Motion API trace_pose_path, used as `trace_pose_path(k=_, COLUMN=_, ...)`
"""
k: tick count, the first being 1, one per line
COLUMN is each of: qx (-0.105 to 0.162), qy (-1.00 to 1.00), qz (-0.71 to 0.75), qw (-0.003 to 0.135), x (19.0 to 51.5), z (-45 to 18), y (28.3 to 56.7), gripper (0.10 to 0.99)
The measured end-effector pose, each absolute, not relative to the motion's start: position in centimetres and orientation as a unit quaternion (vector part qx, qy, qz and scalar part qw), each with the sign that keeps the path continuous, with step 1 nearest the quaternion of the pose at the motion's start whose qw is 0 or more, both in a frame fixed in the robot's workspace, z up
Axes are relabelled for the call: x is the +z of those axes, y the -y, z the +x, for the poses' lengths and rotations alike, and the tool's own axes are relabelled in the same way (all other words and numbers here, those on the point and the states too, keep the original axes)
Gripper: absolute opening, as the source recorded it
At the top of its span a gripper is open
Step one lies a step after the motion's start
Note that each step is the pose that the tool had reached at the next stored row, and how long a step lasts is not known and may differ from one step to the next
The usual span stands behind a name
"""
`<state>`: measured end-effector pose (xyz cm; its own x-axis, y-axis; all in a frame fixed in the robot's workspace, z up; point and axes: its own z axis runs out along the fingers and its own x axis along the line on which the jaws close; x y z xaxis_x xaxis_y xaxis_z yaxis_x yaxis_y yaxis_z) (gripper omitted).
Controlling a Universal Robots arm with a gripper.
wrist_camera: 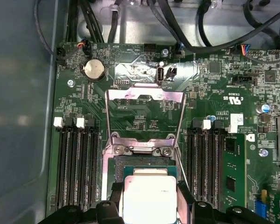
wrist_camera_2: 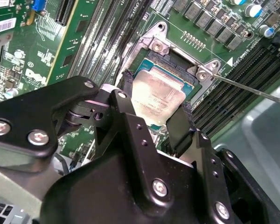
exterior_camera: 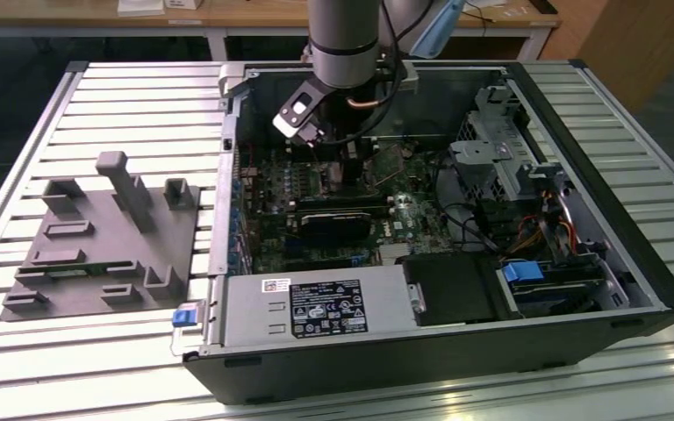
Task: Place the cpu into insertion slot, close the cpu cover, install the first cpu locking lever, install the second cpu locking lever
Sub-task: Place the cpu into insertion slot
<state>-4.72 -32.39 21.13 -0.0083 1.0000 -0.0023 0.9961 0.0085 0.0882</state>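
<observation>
In both wrist views the cpu (wrist_camera_2: 155,95) (wrist_camera: 148,196), a flat square chip with a silver-grey top, sits between my black fingers (wrist_camera_2: 125,88). My gripper (wrist_camera_2: 154,106) (wrist_camera: 149,192) is shut on it by two opposite edges. The chip hovers at the insertion slot (wrist_camera_2: 171,59) (wrist_camera: 115,171), whose dark inside and silver rim show around it; whether it rests in the slot I cannot tell. The cpu cover (wrist_camera: 144,95), a thin silver frame with a big window, stands flipped open beyond the slot. A thin lever rod (wrist_camera_2: 252,89) runs off beside the slot. In the exterior view my gripper (exterior_camera: 334,171) reaches down into the computer case.
Long black memory slots (wrist_camera: 74,163) flank the socket on both sides. A coin battery (wrist_camera: 94,69) and cables (wrist_camera: 177,28) lie beyond the cover. In the exterior view, a grey fixture (exterior_camera: 103,237) lies on the slatted table, and the case holds a power supply (exterior_camera: 302,307) and drive cage (exterior_camera: 501,167).
</observation>
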Motion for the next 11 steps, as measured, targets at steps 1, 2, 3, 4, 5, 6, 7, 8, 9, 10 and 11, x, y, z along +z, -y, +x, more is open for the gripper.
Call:
trace_pose_path(k=1, qx=0.031, qy=-0.709, qz=0.703, qw=0.032, x=21.02, z=-4.72, y=32.38, gripper=0.537)
trace_pose_path(k=2, qx=0.03, qy=-0.709, qz=0.703, qw=0.032, x=20.9, z=-4.72, y=32.37, gripper=0.537)
trace_pose_path(k=3, qx=0.03, qy=-0.709, qz=0.704, qw=0.032, x=20.79, z=-4.72, y=32.37, gripper=0.537)
trace_pose_path(k=4, qx=0.03, qy=-0.708, qz=0.705, qw=0.032, x=20.69, z=-4.72, y=32.37, gripper=0.537)
trace_pose_path(k=5, qx=0.03, qy=-0.707, qz=0.706, qw=0.032, x=20.59, z=-4.72, y=32.37, gripper=0.537)
trace_pose_path(k=6, qx=0.03, qy=-0.707, qz=0.706, qw=0.032, x=20.51, z=-4.72, y=32.36, gripper=0.537)
trace_pose_path(k=7, qx=0.03, qy=-0.707, qz=0.706, qw=0.032, x=20.45, z=-4.72, y=32.35, gripper=0.537)
trace_pose_path(k=8, qx=0.03, qy=-0.707, qz=0.706, qw=0.032, x=20.39, z=-4.72, y=32.34, gripper=0.537)
trace_pose_path(k=9, qx=0.03, qy=-0.707, qz=0.706, qw=0.032, x=20.32, z=-4.72, y=32.32, gripper=0.537)
trace_pose_path(k=10, qx=0.03, qy=-0.707, qz=0.706, qw=0.032, x=20.26, z=-4.72, y=32.3, gripper=0.537)
trace_pose_path(k=11, qx=0.03, qy=-0.707, qz=0.706, qw=0.032, x=20.19, z=-4.72, y=32.28, gripper=0.537)
